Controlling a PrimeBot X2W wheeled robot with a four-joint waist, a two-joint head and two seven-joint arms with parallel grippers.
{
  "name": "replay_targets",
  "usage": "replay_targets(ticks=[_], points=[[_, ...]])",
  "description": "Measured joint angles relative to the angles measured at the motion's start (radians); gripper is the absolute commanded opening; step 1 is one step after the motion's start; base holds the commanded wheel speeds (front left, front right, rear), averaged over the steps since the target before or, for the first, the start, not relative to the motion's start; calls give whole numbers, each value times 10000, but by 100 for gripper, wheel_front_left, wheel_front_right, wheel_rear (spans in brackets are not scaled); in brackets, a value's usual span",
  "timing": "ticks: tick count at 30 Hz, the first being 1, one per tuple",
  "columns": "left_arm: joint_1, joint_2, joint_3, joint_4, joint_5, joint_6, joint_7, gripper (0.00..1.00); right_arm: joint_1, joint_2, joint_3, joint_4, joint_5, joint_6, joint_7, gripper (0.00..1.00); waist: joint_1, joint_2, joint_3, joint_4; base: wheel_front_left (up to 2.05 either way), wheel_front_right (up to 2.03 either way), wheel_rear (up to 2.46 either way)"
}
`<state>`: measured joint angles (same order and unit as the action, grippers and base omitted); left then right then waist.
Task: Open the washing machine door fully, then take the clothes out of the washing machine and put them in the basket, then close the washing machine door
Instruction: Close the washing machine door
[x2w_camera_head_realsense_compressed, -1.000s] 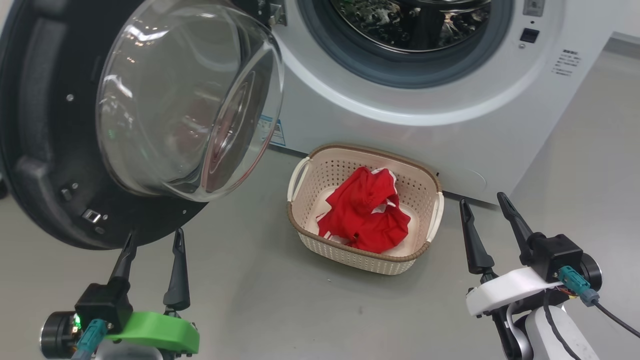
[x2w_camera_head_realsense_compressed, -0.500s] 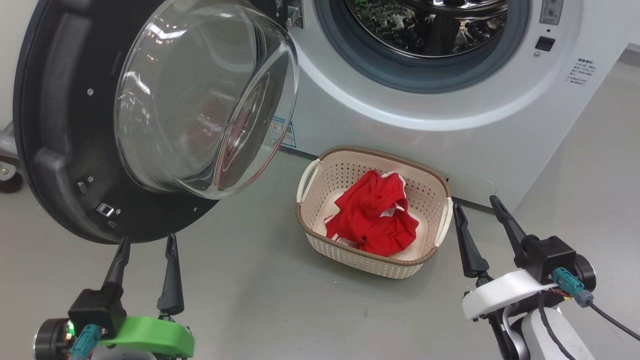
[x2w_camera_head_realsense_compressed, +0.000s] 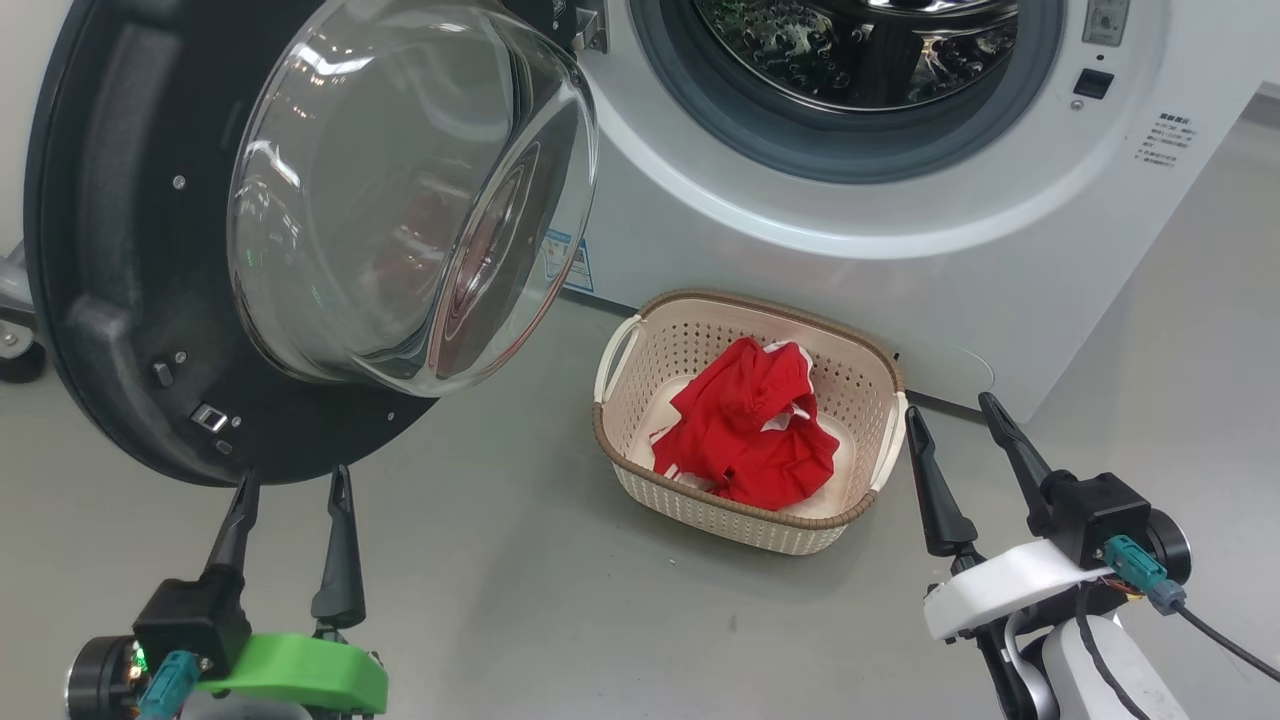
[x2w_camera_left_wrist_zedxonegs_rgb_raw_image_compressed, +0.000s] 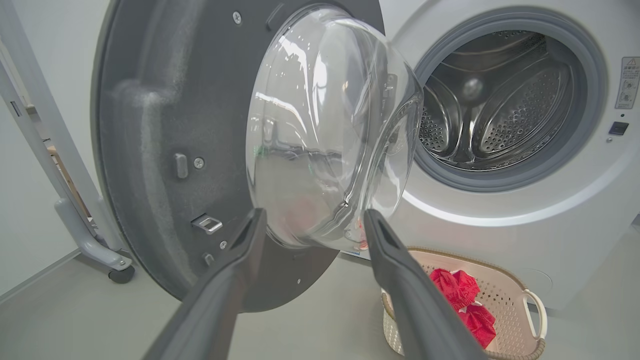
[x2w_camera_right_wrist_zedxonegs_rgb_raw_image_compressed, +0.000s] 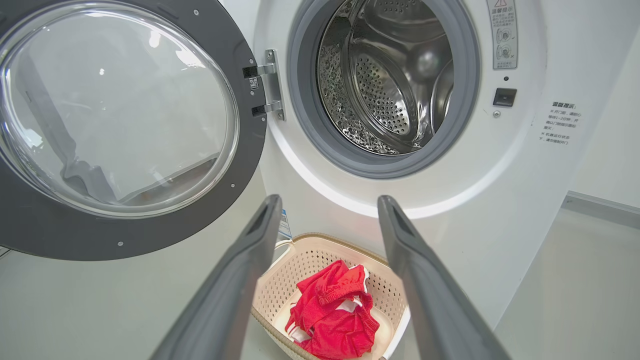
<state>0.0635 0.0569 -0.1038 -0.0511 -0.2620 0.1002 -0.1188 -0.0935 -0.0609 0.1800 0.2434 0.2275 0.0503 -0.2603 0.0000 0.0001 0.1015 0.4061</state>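
1. Door (x2w_camera_head_realsense_compressed: 300, 230): swung wide open at far left, hinged on washer (x2w_camera_head_realsense_compressed: 800, 230) front. It has a black rim (x2w_camera_head_realsense_compressed: 90, 260) and a glass bowl (x2w_camera_head_realsense_compressed: 400, 200) bulging toward the cam. Stiff, prob. fairly heavy, swings on its hinge. Rim is glossy, so likely slippery. Bowl is too big and too fragile to pinch. Best to push flat on rim's free edge, far from hinge, no grab.
2. L gripper (x2w_camera_head_realsense_compressed: 293, 476): fingers spread, empty, tips near rim's lower edge, looks apart from it.
3. Drum (x2w_camera_head_realsense_compressed: 860, 50): looks empty as far as seen.
4. Basket (x2w_camera_head_realsense_compressed: 720, 510): on floor in front of washer. Clothes (x2w_camera_head_realsense_compressed: 750, 430) bunched inside. Soft, light, limp, prob. need no more handling.
5. R gripper (x2w_camera_head_realsense_compressed: 948, 405): spread, empty, tips in the air, above and short of basket. Not touching.
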Motion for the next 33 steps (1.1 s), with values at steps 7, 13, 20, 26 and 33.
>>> replay_targets(ticks=[7,13,20,26,33], points=[[-2,-13,-27,-268,-282,-88,-209,0,-1,2,-2,12,0,0,0,100,0,0,15,12,0,0,0],[-60,-88,-29,-1097,-2232,-859,-339,0,-4,4,-8,13,0,0,0,100,0,0,13,70,0,0,0],[-506,-138,679,-2370,-6656,-1749,-583,0,-4,10,-15,13,0,-2,0,100,0,0,-7,144,0,0,0],[-686,-171,1751,-3051,-9030,-1868,-683,0,-4,17,-10,10,0,-2,0,100,0,0,7,180,0,0,0],[-1103,232,3595,-3260,-10310,-1902,-339,0,-5,19,-17,-6,-4,-8,0,100,0,0,89,213,0,0,0]])
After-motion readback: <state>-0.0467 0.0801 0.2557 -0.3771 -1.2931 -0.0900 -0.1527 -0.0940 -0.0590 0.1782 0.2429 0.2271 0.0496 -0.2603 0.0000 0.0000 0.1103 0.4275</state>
